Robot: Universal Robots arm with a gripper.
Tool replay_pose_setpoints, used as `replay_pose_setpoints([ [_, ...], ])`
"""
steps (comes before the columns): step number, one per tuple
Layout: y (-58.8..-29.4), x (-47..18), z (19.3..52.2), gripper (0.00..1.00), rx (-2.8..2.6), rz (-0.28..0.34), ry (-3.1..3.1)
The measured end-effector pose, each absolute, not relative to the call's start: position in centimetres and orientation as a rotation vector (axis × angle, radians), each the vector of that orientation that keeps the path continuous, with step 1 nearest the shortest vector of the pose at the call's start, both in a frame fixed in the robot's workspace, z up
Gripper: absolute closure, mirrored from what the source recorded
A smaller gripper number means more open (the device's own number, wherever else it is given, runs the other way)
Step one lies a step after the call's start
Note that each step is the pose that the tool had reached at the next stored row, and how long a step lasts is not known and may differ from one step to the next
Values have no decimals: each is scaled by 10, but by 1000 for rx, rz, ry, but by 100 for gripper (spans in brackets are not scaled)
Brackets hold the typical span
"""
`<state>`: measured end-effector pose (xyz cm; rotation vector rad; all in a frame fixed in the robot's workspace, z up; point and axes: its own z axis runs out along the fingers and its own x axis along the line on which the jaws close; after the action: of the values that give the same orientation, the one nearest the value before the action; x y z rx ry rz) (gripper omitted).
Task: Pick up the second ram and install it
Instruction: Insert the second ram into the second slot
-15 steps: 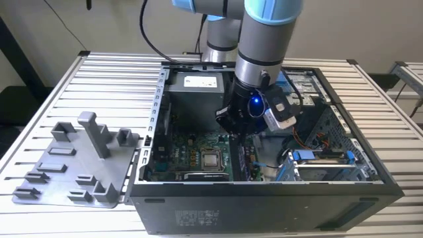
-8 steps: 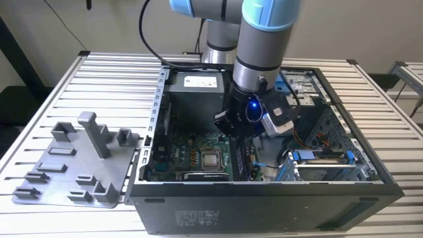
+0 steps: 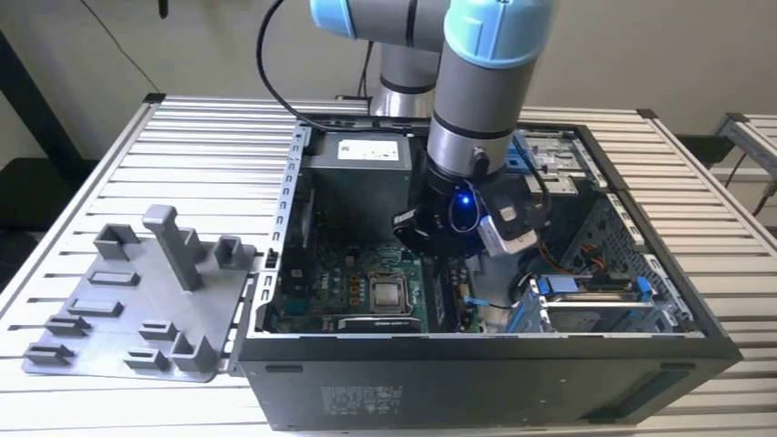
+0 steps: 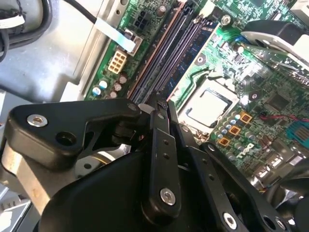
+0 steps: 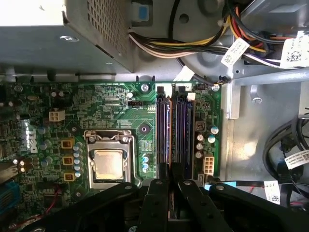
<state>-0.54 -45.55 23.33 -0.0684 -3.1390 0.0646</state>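
On the exterior view's left, a grey plastic fixture tray with upright posts [image 3: 134,300] lies on the ribbed aluminium table [image 3: 97,173], its edge touching the side wall of the open black computer case [image 3: 486,382]. Bare table runs along the tray's far side.

In the middle of that view, the grey-and-blue robot arm [image 3: 479,82] reaches down into the case. The black two-finger gripper [image 3: 456,238] hangs low over the green motherboard [image 3: 352,273], between the silver power supply box [image 3: 358,173] and the drive cage with blue tabs [image 3: 595,291] on the exterior view's right. The case walls leave it ample room to either side.

The first wrist view shows what the arm hides from outside. The gripper [image 5: 172,186] stands at one end of the row of long dark memory slots [image 5: 166,130], its fingers drawn together on the second ram [image 5: 175,170], a thin dark stick seen edge-on and in line with the slots. The square metal processor socket [image 5: 108,162] sits just beside the slots, and bundled coloured cables [image 5: 193,46] lie beyond them.

In the second wrist view, the gripper [image 4: 158,104] is over the near end of the slots, where the ram itself is hard to pick out.
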Motion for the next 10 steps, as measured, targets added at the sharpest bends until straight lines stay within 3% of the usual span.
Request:
replay_pose_setpoints([
  [10, -456, -5, 229, 86, -70, 65, -3139],
])
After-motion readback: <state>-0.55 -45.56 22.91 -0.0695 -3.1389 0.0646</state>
